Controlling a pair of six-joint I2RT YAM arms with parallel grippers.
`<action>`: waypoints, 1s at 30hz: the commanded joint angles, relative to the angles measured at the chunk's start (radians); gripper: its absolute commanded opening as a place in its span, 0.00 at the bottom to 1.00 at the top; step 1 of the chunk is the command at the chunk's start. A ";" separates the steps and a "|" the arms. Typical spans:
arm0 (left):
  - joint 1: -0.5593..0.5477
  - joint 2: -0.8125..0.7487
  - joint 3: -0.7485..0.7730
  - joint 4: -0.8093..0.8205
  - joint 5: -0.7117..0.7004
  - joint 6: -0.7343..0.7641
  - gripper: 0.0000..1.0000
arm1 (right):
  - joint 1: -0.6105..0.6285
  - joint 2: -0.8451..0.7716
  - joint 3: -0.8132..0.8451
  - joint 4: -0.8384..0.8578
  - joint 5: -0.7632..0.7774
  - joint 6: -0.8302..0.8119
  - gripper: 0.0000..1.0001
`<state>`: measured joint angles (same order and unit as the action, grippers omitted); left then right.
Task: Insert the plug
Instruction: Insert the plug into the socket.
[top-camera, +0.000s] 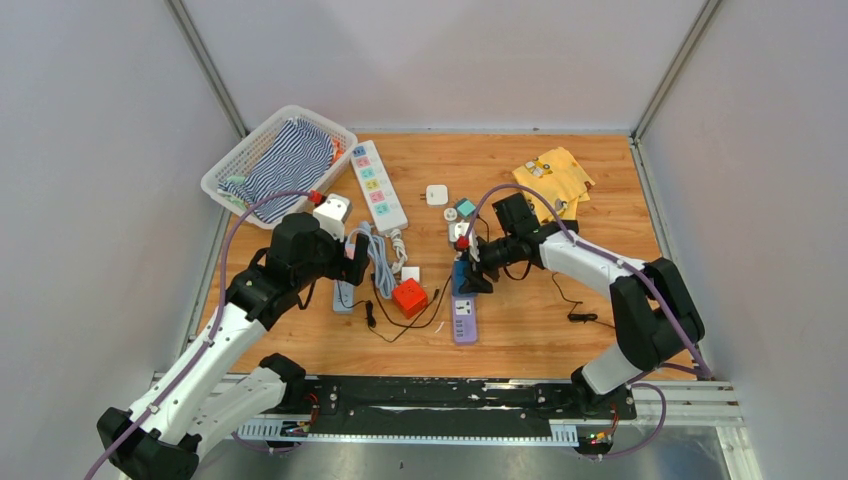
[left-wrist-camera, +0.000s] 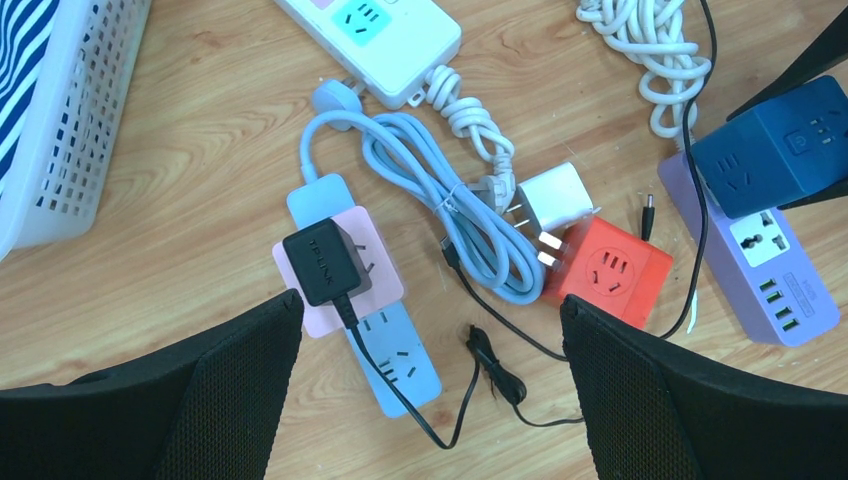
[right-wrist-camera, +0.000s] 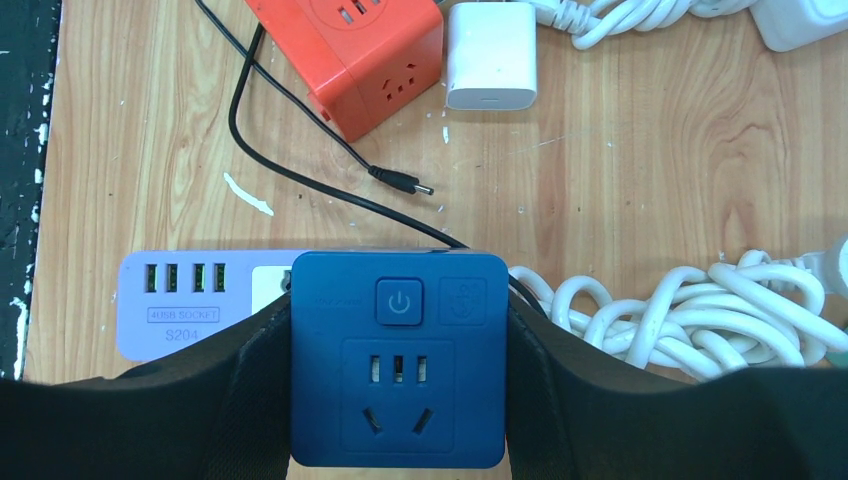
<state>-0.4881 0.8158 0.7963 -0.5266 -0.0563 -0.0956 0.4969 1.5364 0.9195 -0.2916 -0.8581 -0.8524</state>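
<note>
Though beside the white power strip (top-camera: 377, 187), white basket (top-camera: 232, 162), striped cloth (top-camera: 290, 160) inside.

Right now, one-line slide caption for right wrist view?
Right gripper grips a dark blue cube socket over the purple power strip.

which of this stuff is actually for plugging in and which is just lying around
For the job: blue socket cube, held by the right gripper; purple power strip beneath it.

Just lying about: basket, striped cloth, yellow cloth, white power strip, red cube, white charger.
</note>
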 joint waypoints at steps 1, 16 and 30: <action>0.005 0.000 -0.008 -0.010 0.007 0.003 1.00 | -0.009 0.000 -0.005 -0.070 -0.021 -0.036 0.00; 0.005 0.049 0.012 0.028 0.161 -0.079 1.00 | -0.003 0.049 0.056 -0.192 0.063 -0.143 0.21; 0.003 0.178 0.024 0.151 0.411 -0.170 0.85 | 0.003 -0.085 0.057 -0.174 0.062 -0.055 0.66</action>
<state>-0.4877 0.9756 0.7959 -0.4232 0.2832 -0.2417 0.4973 1.4933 0.9714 -0.4423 -0.7994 -0.9466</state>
